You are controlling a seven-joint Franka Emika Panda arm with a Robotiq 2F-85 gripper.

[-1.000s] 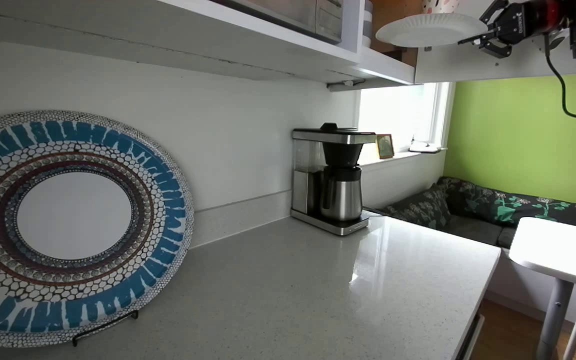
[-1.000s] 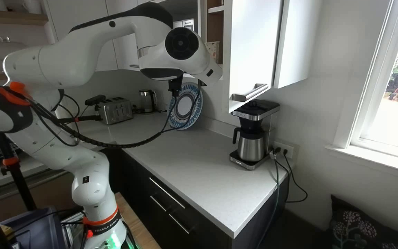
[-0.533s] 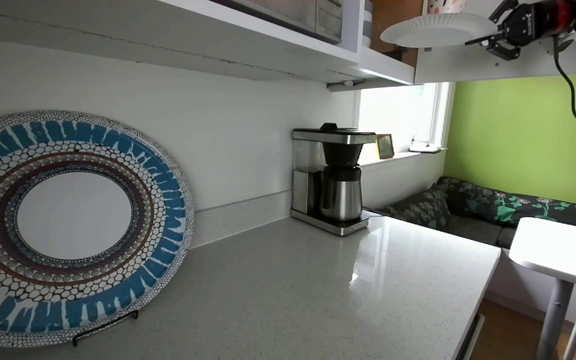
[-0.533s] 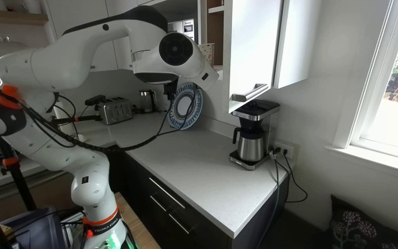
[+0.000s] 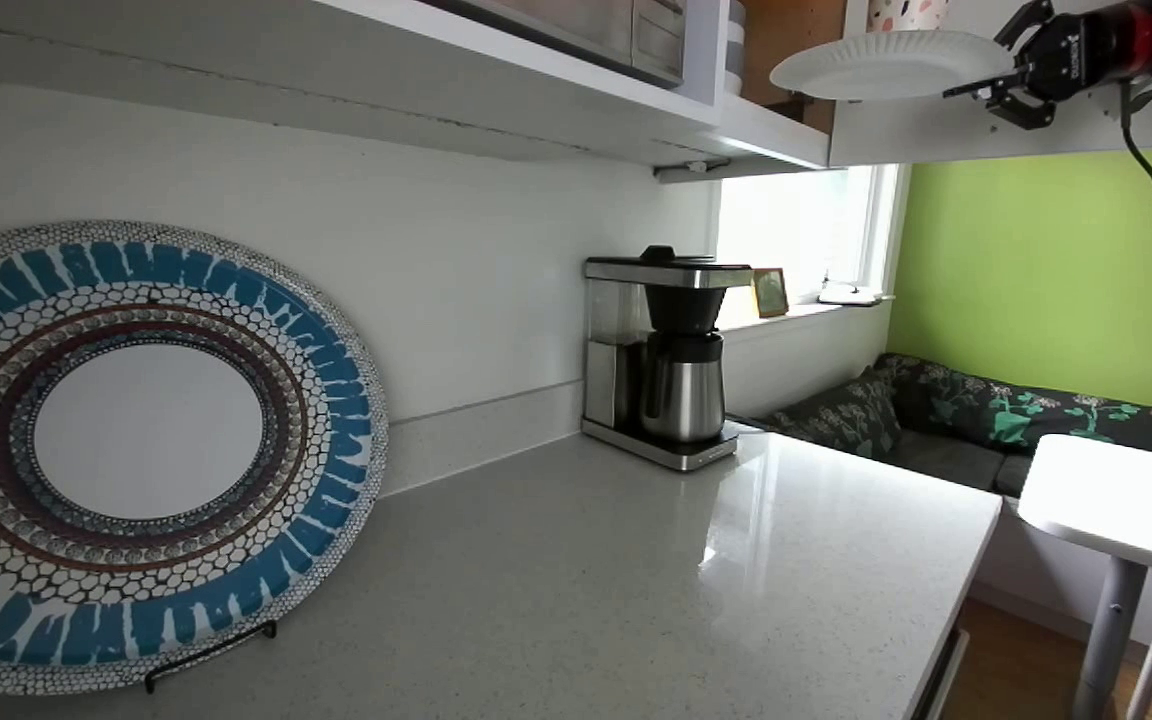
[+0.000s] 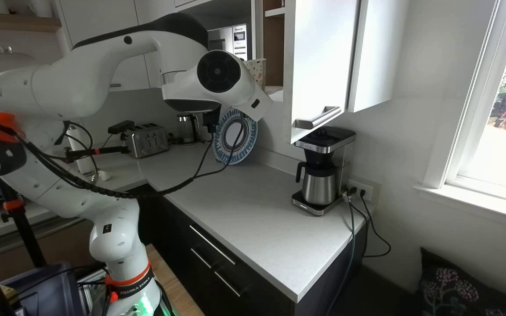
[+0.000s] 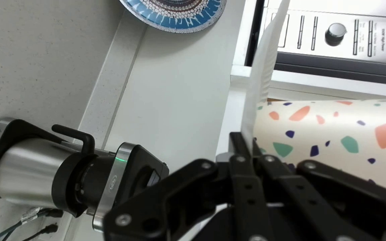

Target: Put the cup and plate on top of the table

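Note:
My gripper [image 5: 978,88] is shut on the near rim of the white round plate [image 5: 888,66], well above the table [image 5: 576,585]. Standing on the plate is the cup [image 5: 908,14], cream-white with coloured flecks; its top is cut off by the frame edge in this exterior view. From the wrist, the plate [image 7: 261,67] shows edge-on between the fingertips, and the cup [image 7: 330,134] rises along one side of it. In an exterior view the arm's last joint hides the gripper, while part of the cup [image 6: 256,70] peeks out beside the cabinet opening. The long pale table [image 6: 240,215] lies below.
A coffee maker [image 6: 321,175] stands on the table near the wall. Above it, a cabinet door [image 6: 321,57] hangs open beside the cabinet shelf [image 5: 766,130]. A large blue-patterned decorative plate [image 5: 151,450] leans on a stand. A microwave [image 7: 340,40] sits close to the cup.
My gripper has drawn away from the cabinet and a little downward, carrying the plate and cup with it. The cup stays upright on the plate.

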